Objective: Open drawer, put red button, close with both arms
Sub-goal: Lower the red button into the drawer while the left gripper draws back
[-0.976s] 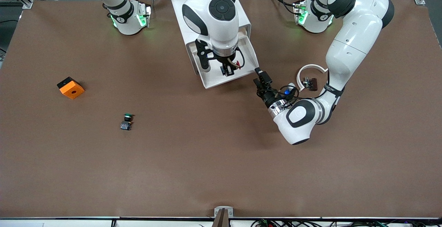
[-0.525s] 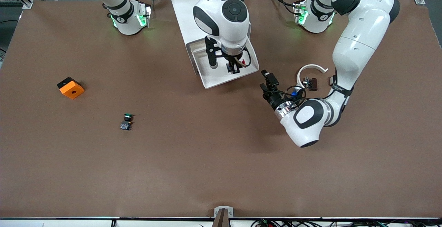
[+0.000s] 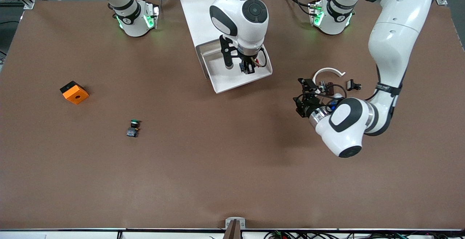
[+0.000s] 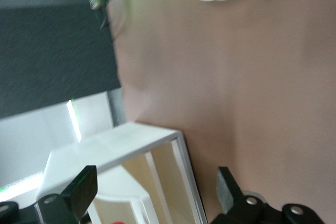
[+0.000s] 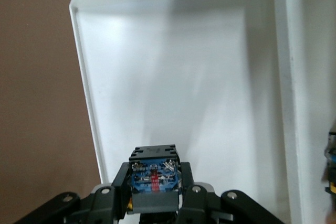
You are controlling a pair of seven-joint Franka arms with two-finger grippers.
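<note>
right tool (image 3: 248,68) pinches red button (image 5: 155,177) over open drawer (image 3: 232,81); left tool (image 3: 303,97) spread.

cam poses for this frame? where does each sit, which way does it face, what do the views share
Front: high, across the table, facing both bases; sees both arms, the open drawer, right gripper over it, left gripper over bare table.
Left wrist: on the left arm, looks past its open fingers at the cabinet.
Right wrist: on the right arm, looks down into the drawer, fingers shut on the red button.
Shared: the drawer.
</note>
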